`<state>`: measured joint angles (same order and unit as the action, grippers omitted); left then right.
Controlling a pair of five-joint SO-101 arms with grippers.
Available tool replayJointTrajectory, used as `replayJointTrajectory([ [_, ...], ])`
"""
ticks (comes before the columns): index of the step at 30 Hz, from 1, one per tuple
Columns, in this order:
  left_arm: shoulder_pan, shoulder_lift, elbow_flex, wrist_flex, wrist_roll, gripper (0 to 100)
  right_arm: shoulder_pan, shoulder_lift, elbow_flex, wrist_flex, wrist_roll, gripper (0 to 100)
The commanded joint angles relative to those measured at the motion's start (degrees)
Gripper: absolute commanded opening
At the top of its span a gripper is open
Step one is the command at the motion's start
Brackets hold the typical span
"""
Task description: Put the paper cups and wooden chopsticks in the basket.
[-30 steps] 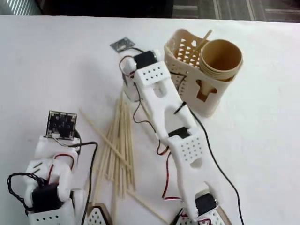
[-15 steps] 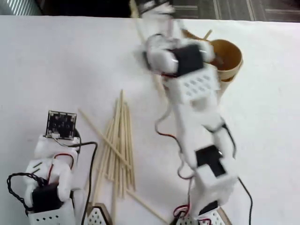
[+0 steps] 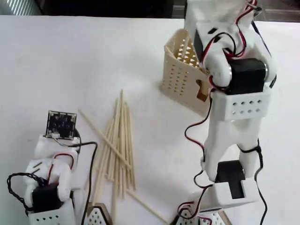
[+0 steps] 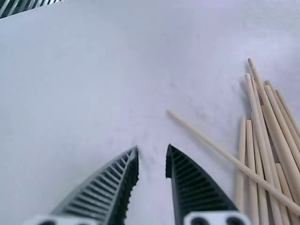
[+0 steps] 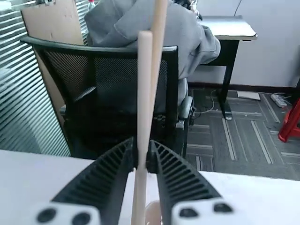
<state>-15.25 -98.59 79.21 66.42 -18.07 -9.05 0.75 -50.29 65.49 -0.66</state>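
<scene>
Right gripper pinches two chopsticks (upright); left gripper gapes over table.

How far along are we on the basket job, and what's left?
Done: the paper cups and at least one chopstick are in the basket. In hand: the right gripper is shut on the held chopsticks, raised upright. Left: a pile of chopsticks lies on the table, with the left gripper open beside it, holding nothing.
</scene>
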Motion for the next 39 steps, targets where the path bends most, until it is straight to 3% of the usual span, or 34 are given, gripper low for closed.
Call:
replayJointTrajectory([
  [1,-0.4,0.4,-0.26,-0.97,-0.44,11,1.98,-0.48,1.14,-7.96,-0.7,1.8],
  [8,-0.4,0.4,-0.26,-1.05,-0.35,11,2.24,-0.31,9.76,-13.58,-0.7,1.8],
  [18,-0.31,0.4,-0.35,-1.05,-0.26,11,2.59,-0.84,36.13,-33.98,2.64,1.8],
  [23,-0.31,0.4,-0.35,-1.14,-0.26,11,2.68,-0.84,42.02,-35.82,2.99,1.8],
  [26,-0.31,0.4,-0.35,-1.14,-0.26,11,2.24,-0.75,42.46,-34.07,3.08,3.9],
  [31,-0.31,0.4,-0.44,-1.14,-0.26,11,0.75,-4.53,37.19,-22.02,3.08,18.3],
  [33,-0.31,0.4,-0.88,-1.23,-0.26,11,0.22,-7.34,33.93,-16.48,3.08,14.8],
  [36,-0.31,0.57,-2.55,-2.2,-0.53,11,-1.1,-11.56,30.33,-8.22,3.16,1.9],
  [39,-0.31,0.66,-5.8,-0.88,-0.53,11,-2.86,-16.4,29.71,2.95,3.16,3.6],
])
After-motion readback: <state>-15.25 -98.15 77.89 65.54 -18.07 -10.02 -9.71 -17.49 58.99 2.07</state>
